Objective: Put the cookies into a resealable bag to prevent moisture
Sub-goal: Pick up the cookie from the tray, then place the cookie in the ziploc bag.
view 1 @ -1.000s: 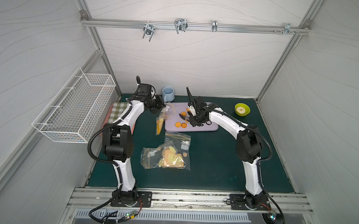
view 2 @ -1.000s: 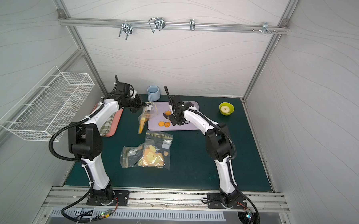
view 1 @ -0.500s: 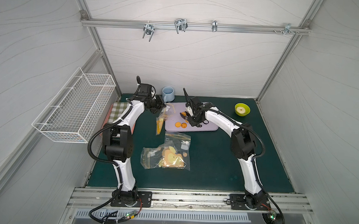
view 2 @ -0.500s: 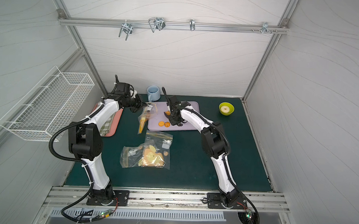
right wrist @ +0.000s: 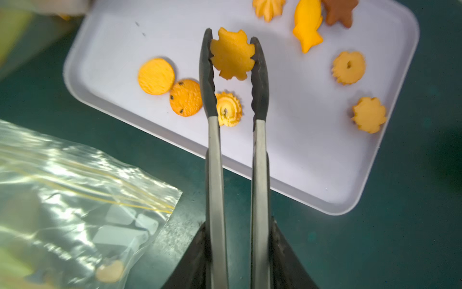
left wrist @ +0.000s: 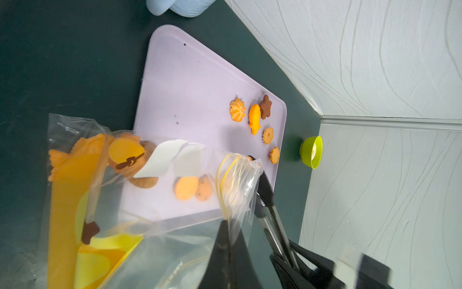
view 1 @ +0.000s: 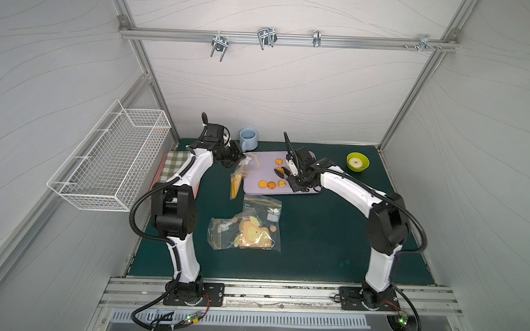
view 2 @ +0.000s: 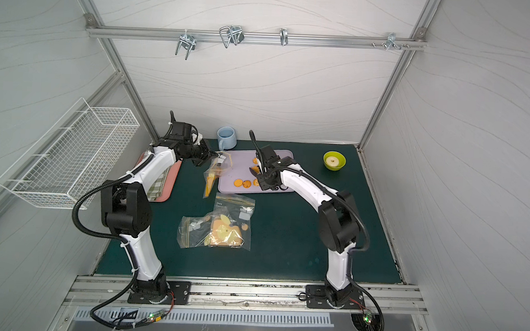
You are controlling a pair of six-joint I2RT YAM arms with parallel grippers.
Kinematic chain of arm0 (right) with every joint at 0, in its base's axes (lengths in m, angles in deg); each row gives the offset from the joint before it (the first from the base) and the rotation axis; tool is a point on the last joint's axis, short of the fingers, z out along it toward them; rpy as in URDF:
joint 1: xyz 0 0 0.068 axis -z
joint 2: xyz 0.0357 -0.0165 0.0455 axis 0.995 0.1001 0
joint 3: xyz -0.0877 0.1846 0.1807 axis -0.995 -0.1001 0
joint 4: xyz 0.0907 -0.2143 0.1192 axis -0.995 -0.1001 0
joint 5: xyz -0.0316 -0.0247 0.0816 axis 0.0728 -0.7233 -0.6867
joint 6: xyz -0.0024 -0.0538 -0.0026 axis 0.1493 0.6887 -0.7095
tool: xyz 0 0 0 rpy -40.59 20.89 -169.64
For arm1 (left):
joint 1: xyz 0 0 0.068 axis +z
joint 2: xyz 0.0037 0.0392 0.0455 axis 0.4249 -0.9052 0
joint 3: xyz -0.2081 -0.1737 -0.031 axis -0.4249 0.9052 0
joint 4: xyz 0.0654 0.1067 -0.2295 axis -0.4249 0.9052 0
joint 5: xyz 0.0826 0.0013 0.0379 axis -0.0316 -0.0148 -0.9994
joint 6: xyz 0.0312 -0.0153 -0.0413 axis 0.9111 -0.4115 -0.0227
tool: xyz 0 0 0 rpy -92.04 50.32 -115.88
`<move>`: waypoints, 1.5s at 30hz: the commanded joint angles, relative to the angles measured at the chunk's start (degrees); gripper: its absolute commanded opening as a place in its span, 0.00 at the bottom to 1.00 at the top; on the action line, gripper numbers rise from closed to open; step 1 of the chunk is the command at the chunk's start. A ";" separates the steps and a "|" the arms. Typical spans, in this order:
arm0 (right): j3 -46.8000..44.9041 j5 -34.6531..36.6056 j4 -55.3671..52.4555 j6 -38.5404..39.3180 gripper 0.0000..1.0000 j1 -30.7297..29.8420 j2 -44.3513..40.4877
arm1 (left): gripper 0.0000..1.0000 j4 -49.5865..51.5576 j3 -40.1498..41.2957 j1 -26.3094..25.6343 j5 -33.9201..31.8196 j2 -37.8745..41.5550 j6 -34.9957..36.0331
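Right wrist view: my right gripper (right wrist: 237,252) clamps the tongs (right wrist: 215,162), whose tips pinch a flower cookie (right wrist: 232,56) over the lilac tray (right wrist: 300,162) (other cookies (right wrist: 156,76) lie on it). My left gripper (left wrist: 226,250) is closed on the bag (left wrist: 125,225) rim, beside the tray.

Orange cookies (right wrist: 156,76) on tray (right wrist: 300,162), 1 in tongs (right wrist: 260,155)

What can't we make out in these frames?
- Held bag: in the right wrist view, only a blur at the frame corner.
- Brown star cookie: right wrist view, cut by the frame edge.
- Flower cookie in the tongs: left wrist view, behind the held bag's rim.
- Cookie shapes on the tray: both top views, too small; the right arm covers some.
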 commanded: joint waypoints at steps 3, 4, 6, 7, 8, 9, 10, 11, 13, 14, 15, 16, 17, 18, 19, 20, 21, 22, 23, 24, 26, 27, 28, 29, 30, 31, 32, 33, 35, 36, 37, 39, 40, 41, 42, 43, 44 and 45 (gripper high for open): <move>-2.38 -6.37 6.71 -0.93 0.38 -0.70 -8.52 | 0.00 -1.43 -1.68 -1.19 1.34 -0.66 0.42; -2.25 -6.61 6.83 -1.17 0.38 -0.78 -8.83 | 0.00 -1.25 -1.74 -1.41 1.25 -0.72 0.48; -1.35 -7.90 6.71 -1.39 0.38 -0.78 -8.94 | 0.00 -1.01 -1.94 -1.85 1.19 -0.96 0.66; -1.01 -8.80 6.78 -1.44 0.38 -0.71 -8.92 | 0.00 -0.91 -2.07 -1.96 1.37 -1.04 0.66; -0.66 -10.33 6.98 -1.39 0.38 -0.78 -8.79 | 0.00 -0.83 -2.24 -2.10 1.40 -1.20 0.81; -0.44 -12.30 7.31 -1.31 0.38 -0.81 -8.69 | 0.00 -0.72 -2.32 -2.26 1.49 -1.36 0.95; -0.12 -14.13 7.51 -1.31 0.38 -0.89 -8.45 | 0.00 -0.79 -2.33 -2.41 1.58 -1.35 0.92; 0.34 -15.51 7.56 -1.33 0.38 -1.05 -8.17 | 0.00 -0.74 -2.38 -2.39 1.74 -1.29 0.93; 1.40 -17.01 7.37 -1.44 0.38 -1.36 -7.09 | 0.00 -0.75 -2.41 -2.46 1.80 -1.30 1.06; 2.08 -17.14 7.13 -1.32 0.38 -1.55 -6.40 | 0.00 -0.76 -2.45 -2.43 1.85 -1.27 1.01; 2.51 -17.28 7.07 -1.33 0.38 -1.81 -5.70 | 0.00 -0.83 -2.44 -2.43 1.94 -1.24 1.01; 2.88 -17.70 6.97 -1.35 0.38 -1.89 -5.13 | 0.00 -0.84 -2.47 -2.43 1.98 -1.17 1.06; 3.31 -18.19 6.92 -1.35 0.38 -1.98 -4.53 | 0.00 -0.89 -2.47 -2.43 2.10 -1.15 1.01; 3.92 -18.50 6.71 -1.32 0.38 -2.17 -3.71 | 0.00 -0.95 -2.43 -2.43 2.10 -1.11 1.04; 4.51 -18.73 6.28 -1.27 0.38 -2.32 -3.04 | 0.00 -0.95 -2.45 -2.43 2.07 -1.04 1.06; 4.94 -18.56 5.99 -1.23 0.38 -2.59 -2.44 | 0.00 -0.92 -2.47 -2.43 2.12 -1.06 1.14; 5.23 -18.51 5.85 -1.13 0.38 -2.85 -1.87 | 0.00 -0.96 -2.44 -2.43 2.08 -1.03 1.16; 5.41 -18.53 5.67 -1.09 0.38 -2.90 -1.48 | 0.00 -0.94 -2.43 -2.43 2.13 -1.04 1.08; 5.51 -18.45 5.63 -1.14 0.39 -2.99 -1.23 | 0.00 -0.97 -2.44 -2.44 2.13 -1.04 1.02; 5.50 -18.33 5.60 -1.22 0.40 -2.99 -0.94 | 0.00 -0.93 -2.47 -2.47 2.13 -1.04 1.06; 5.40 -18.28 5.58 -1.33 0.45 -3.02 -0.83 | 0.00 -0.95 -2.50 -2.43 2.13 -1.02 1.11; 5.36 -18.32 5.59 -1.40 0.47 -2.99 -0.86 | 0.00 -0.93 -2.57 -2.43 2.13 -0.94 1.07; 5.30 -18.34 5.76 -1.51 0.50 -2.99 -0.84 | 0.00 -0.89 -2.59 -2.37 2.17 -0.99 1.06; 5.34 -18.38 5.84 -1.48 0.51 -3.01 -0.77 | 0.00 -0.90 -2.59 -2.34 2.27 -1.01 1.05; 5.29 -18.37 5.78 -1.48 0.51 -2.99 -0.85 | 0.00 -0.92 -2.54 -2.37 2.23 -1.02 1.05; 5.29 -18.44 5.90 -1.53 0.51 -2.99 -0.92 | 0.00 -0.93 -2.56 -2.34 2.27 -0.98 1.04; 5.22 -18.45 5.86 -1.62 0.51 -3.01 -1.07 | 0.00 -0.88 -2.57 -2.35 2.24 -0.92 1.09; 5.04 -18.35 6.11 -1.61 0.51 -2.99 -1.21 | 0.00 -0.86 -2.59 -2.34 2.29 -0.93 1.02; 4.23 -17.77 7.01 -2.05 0.51 -3.03 -2.25 | 0.00 -0.89 -2.59 -2.39 2.14 -0.88 1.10; 3.25 -17.15 7.85 -2.39 0.50 -2.99 -3.30 | 0.00 -0.77 -2.54 -2.34 2.15 -0.88 1.17; 2.32 -16.46 8.59 -2.66 0.50 -2.95 -4.38 | 0.00 -0.75 -2.63 -2.32 2.08 -0.91 1.12; -0.42 -14.68 10.42 -3.56 0.49 -2.53 -7.41 | 0.00 -0.73 -2.60 -2.18 2.02 -0.91 1.10; -2.33 -13.77 11.25 -4.02 0.49 -2.23 -9.39 | 0.00 -0.73 -2.60 -2.10 2.03 -0.89 1.10; -4.28 -12.61 11.91 -4.68 0.49 -1.74 -11.45 | 0.00 -0.62 -2.60 -2.08 1.99 -0.83 1.10; -5.96 -11.84 12.39 -5.15 0.49 -1.32 -13.20 | 0.00 -0.58 -2.61 -1.99 1.98 -0.74 1.14; -8.09 -10.83 12.53 -5.60 0.48 -0.75 -15.38 | 0.00 -0.56 -2.64 -1.94 1.90 -0.73 1.10; -9.89 -9.27 12.27 -6.10 0.48 -0.20 -17.46 | 0.00 -0.53 -2.55 -1.87 1.81 -0.66 1.15; -11.19 -7.30 11.37 -6.47 0.48 0.16 -19.07 | 0.00 -0.47 -2.60 -1.75 1.74 -0.60 1.11</move>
